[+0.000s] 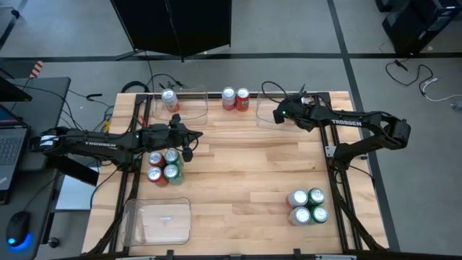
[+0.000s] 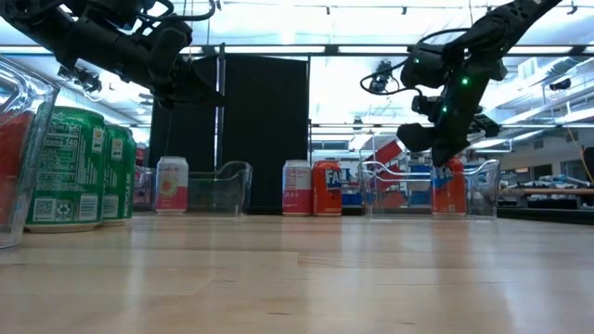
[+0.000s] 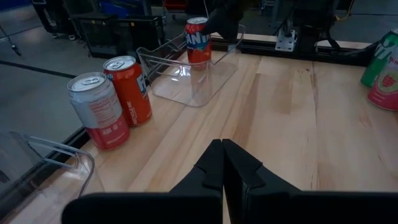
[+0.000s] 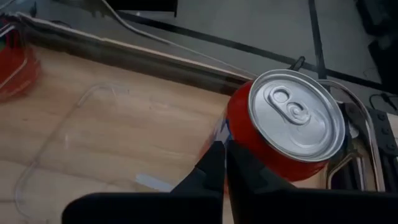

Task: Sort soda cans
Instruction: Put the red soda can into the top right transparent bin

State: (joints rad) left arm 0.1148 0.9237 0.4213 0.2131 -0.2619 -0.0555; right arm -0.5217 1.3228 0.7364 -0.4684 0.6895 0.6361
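A red soda can stands upright in the clear tray at the far right of the table. My right gripper is shut and slants down beside the can's upper side; it also shows in the low view. My left gripper is shut on nothing and hangs above the table, beside a cluster of red, green and silver cans. At the far edge stand a silver-white can and a red can. Another can stands in the far-left tray. My right gripper's shut fingertips show right in front of the red can's side wall, just under its rim, coming slantwise from above. I cannot tell whether they touch it. The can stands upright on the tray floor.
Several green and silver cans stand at the near right. A clear tray with no can in it lies at the near left. The middle of the wooden table is bare. Cables run along the far edge.
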